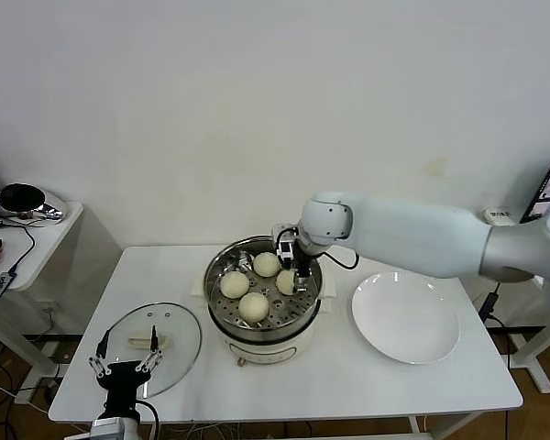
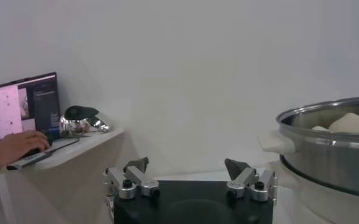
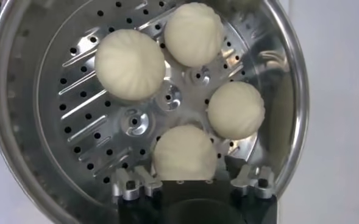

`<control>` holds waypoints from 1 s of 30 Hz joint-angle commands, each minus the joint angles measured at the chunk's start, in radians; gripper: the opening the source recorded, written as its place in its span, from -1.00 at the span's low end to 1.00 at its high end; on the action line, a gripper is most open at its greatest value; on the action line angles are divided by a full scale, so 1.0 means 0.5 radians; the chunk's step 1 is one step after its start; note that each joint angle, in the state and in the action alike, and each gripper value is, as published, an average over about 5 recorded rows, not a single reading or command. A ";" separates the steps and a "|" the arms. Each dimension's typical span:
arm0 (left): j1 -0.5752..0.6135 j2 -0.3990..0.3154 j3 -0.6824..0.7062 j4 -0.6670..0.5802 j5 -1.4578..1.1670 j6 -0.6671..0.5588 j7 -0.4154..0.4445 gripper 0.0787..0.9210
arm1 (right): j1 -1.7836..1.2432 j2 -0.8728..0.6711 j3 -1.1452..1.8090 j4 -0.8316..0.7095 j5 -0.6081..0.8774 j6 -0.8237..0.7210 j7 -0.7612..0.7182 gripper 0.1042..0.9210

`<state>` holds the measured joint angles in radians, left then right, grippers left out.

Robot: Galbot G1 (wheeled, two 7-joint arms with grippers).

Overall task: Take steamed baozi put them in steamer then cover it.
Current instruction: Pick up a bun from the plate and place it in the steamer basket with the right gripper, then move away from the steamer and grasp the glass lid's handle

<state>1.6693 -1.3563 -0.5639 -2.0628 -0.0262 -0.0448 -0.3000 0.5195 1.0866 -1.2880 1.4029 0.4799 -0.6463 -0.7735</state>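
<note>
1. The left gripper (image 1: 126, 367) hangs open and empty over the near edge of the table (image 1: 367, 385), by the cover's 6 o'clock rim.
2. The cover (image 1: 156, 344) lies flat at the steamer's 8 o'clock, its oblong handle (image 1: 153, 343) running left to right; the left arm is far nearer it.
3. The steamer (image 1: 262, 302) holds all four steamed baozi (image 1: 253, 305) on its tray.
4. The right gripper (image 3: 185, 182) sits at the pot's 2 o'clock, fingers either side of the fourth bun; whether they press it I cannot tell.
5. A white plate (image 1: 405, 318) lies at the steamer's 3 o'clock.
</note>
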 commanded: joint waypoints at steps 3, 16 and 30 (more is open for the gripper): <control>-0.004 0.001 0.004 0.009 0.009 0.002 0.000 0.77 | 0.007 -0.403 0.272 0.380 0.211 0.019 0.236 0.76; 0.033 -0.013 0.016 0.000 0.017 0.112 -0.054 0.77 | -1.686 -0.885 1.790 0.786 0.380 0.857 1.336 0.76; 0.101 -0.021 0.024 -0.041 0.612 0.224 0.121 0.77 | -3.731 -0.037 3.797 1.075 -0.503 1.714 1.232 0.76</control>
<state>1.7085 -1.3715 -0.5466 -2.0835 0.0723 0.0470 -0.3162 -0.6503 0.8468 -0.0637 1.8171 0.4349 -0.0679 -0.2023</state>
